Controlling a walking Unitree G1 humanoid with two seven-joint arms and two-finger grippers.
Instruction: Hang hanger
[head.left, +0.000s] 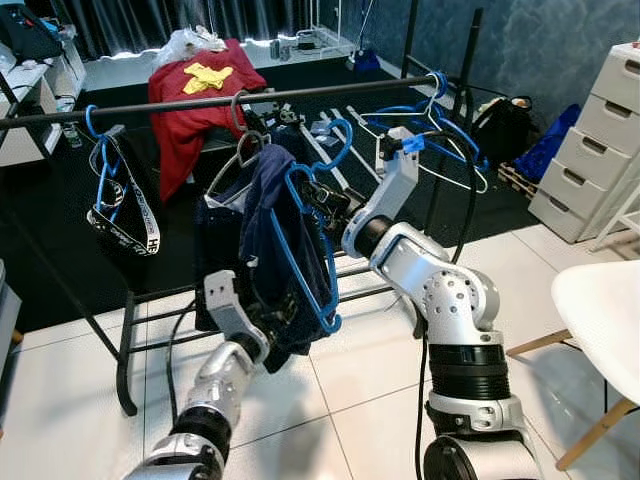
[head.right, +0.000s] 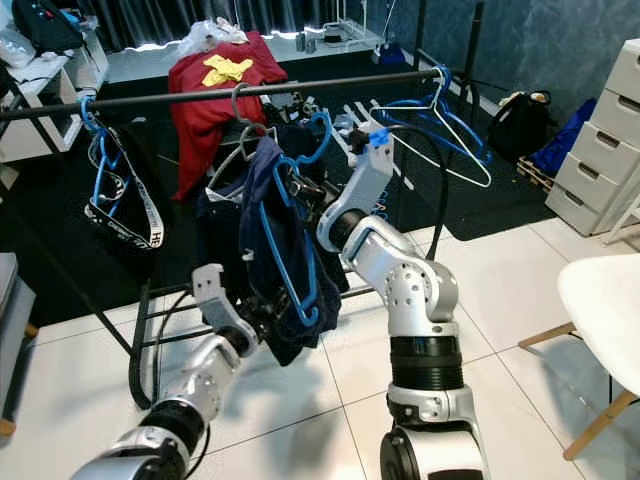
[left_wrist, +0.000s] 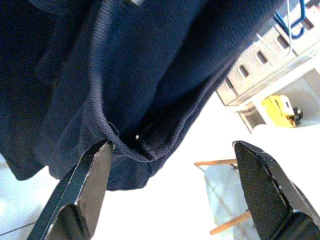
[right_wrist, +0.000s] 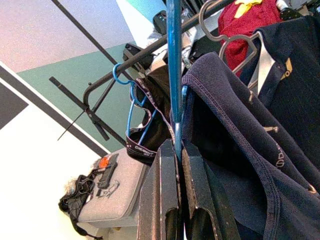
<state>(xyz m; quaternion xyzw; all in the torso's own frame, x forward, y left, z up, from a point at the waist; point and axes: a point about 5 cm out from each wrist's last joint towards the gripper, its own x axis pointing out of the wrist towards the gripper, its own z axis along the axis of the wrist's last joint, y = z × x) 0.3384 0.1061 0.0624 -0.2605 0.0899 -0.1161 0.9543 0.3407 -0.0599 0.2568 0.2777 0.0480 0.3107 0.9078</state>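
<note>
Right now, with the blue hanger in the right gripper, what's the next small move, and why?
Probably lift the right gripper until the blue hanger has its hook above the rail. The hook sits just below and in front of the rail, not over it. The navy garment drapes on the hanger, and the open left gripper sits under its hem.

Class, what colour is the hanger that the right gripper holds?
Blue. The hanger shows best in the right wrist view, clamped in the right gripper.

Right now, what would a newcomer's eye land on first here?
The right gripper, shut on a blue hanger draped with a navy garment, just below the black rail. The left gripper is open under the garment's hem. Behind, a red shirt.
</note>
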